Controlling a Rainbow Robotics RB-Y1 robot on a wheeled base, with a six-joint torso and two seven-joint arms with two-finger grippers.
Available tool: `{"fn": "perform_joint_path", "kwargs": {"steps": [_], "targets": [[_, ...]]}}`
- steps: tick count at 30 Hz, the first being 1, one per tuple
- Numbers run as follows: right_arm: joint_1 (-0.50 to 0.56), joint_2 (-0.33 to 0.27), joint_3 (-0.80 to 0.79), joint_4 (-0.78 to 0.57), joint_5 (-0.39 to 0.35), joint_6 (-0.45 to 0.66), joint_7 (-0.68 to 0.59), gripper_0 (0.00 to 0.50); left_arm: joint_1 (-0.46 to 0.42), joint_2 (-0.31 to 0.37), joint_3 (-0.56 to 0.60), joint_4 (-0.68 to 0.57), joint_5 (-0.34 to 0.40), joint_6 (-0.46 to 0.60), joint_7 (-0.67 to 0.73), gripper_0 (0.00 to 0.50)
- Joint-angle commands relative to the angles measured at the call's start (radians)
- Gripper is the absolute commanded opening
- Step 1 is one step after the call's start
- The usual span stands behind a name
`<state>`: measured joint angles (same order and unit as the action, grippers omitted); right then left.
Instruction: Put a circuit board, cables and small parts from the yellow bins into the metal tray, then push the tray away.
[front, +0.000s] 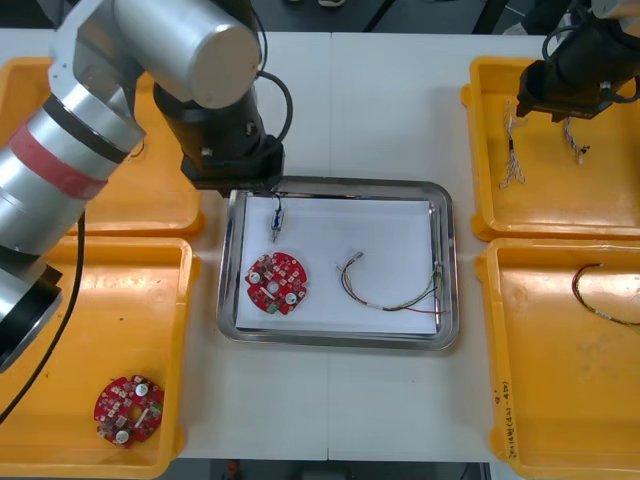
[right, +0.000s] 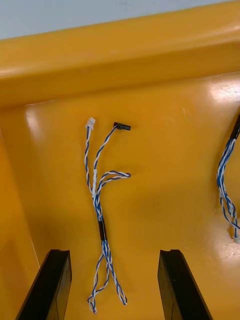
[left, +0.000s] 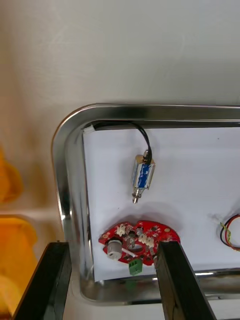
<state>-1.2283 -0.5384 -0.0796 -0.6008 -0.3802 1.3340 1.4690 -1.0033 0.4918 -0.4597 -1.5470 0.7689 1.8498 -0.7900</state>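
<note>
Your right gripper (right: 114, 256) is spread wide over the blue-and-white cable (right: 96, 200) in the far right yellow bin (right: 170, 165).
It looks light and floppy, so pinch the black sleeve (right: 102, 230) where the strands bunch, not a loose loop. Your left gripper (left: 112, 246) hangs over the tray (left: 66, 150) corner, fingers apart too.

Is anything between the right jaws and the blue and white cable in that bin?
Nothing visible. The right gripper is open over the twisted blue and white cable on the bare floor of the yellow bin; a second cable lies off to one side.
</note>
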Motion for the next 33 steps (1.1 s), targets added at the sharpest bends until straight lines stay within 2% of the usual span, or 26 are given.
{"fn": "perform_joint_path", "kwargs": {"steps": [1, 10, 18, 21, 33], "targets": [[-0.100, 0.017, 0.014, 0.081, 0.010, -0.062, 0.002, 0.500, -0.037, 0.085, 0.096, -0.065, 0.052, 0.070, 0.028, 0.500], [-0.114, 0.035, 0.004, 0.165, 0.010, -0.134, 0.008, 0.500, -0.037, 0.174, 0.184, -0.059, 0.081, 0.070, 0.020, 0.500], [-0.112, 0.048, 0.004, 0.239, 0.010, -0.168, 0.019, 0.500, -0.037, 0.232, 0.243, 0.031, 0.082, 0.070, -0.034, 0.500], [-0.112, 0.055, 0.004, 0.268, 0.010, -0.196, 0.019, 0.500, -0.038, 0.248, 0.283, 0.096, 0.069, 0.070, -0.089, 0.500], [-0.099, 0.075, 0.004, 0.276, 0.010, -0.239, 0.019, 0.500, -0.092, 0.261, 0.311, 0.289, -0.025, 0.070, -0.276, 0.500]]}}
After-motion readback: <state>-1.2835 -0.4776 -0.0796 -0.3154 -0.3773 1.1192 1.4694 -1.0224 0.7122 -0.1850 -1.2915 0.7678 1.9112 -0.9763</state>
